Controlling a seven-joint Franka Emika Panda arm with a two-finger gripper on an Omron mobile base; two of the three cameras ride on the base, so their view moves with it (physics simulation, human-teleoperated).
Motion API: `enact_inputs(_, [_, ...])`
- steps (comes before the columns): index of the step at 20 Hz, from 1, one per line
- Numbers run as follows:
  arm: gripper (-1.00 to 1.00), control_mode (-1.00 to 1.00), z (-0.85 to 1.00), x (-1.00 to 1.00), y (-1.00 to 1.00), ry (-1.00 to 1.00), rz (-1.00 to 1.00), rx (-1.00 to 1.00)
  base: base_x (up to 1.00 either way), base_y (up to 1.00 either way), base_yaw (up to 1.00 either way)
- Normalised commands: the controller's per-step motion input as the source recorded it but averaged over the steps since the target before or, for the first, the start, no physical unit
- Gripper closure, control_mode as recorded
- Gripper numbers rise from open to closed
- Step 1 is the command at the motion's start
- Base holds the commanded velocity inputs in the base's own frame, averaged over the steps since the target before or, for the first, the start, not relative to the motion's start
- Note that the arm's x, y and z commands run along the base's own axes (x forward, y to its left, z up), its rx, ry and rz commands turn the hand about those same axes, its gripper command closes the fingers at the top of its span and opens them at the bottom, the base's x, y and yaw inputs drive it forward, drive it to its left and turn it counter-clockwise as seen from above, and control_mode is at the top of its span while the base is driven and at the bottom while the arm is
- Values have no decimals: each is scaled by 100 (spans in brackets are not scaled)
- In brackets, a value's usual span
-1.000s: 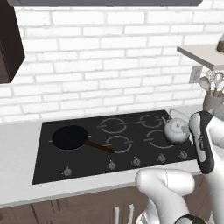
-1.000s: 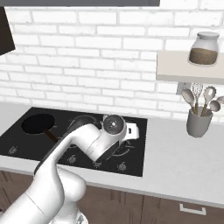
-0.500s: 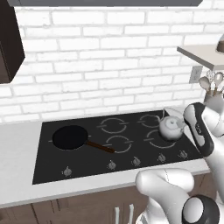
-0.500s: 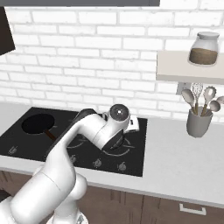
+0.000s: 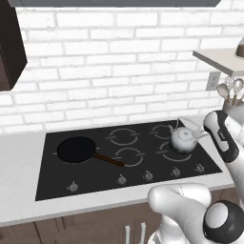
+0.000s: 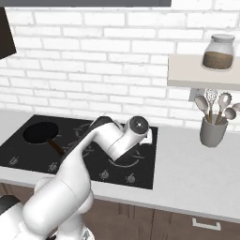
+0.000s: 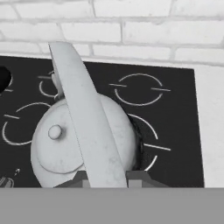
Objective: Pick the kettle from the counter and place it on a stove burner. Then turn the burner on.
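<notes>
A white brick wall backs a pale bench [image 5: 19,157] with a black glass cooktop [image 5: 52,188] set into it. The kettle [image 5: 182,138] is over the large burner [image 5: 164,153] at the cooktop's front right corner; whether its base touches the glass cannot be told. In the hand view the kettle [image 7: 70,144] shows its knobbed lid, and its arched handle [image 7: 87,118] runs down between the two fingertips, so the pincer [image 7: 107,177] is clamped on that handle. A black frying pan [image 5: 76,149] lies near the cooktop's left edge. A grey cup of utensils [image 6: 213,129] stands at the bench's right end, under a shelf bearing a jar [image 6: 218,51].
</notes>
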Motion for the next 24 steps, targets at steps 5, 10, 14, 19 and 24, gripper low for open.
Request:
enact_inputs(5, [100, -100, -11, 17, 0, 4, 0, 8, 0, 0, 0])
enact_inputs(10, [100, -100, -4, 21, 0, 6, 0, 0, 0, 0, 0])
enact_inputs(14, [100, -100, -9, 3, -9, 6, -2, 0, 0, 0, 0])
enact_inputs(19, [100, -100, -14, 11, -12, 3, -1, 0, 0, 0, 0])
enact_inputs(24, [100, -100, -19, 33, 0, 0, 0, 0, 0, 0, 0])
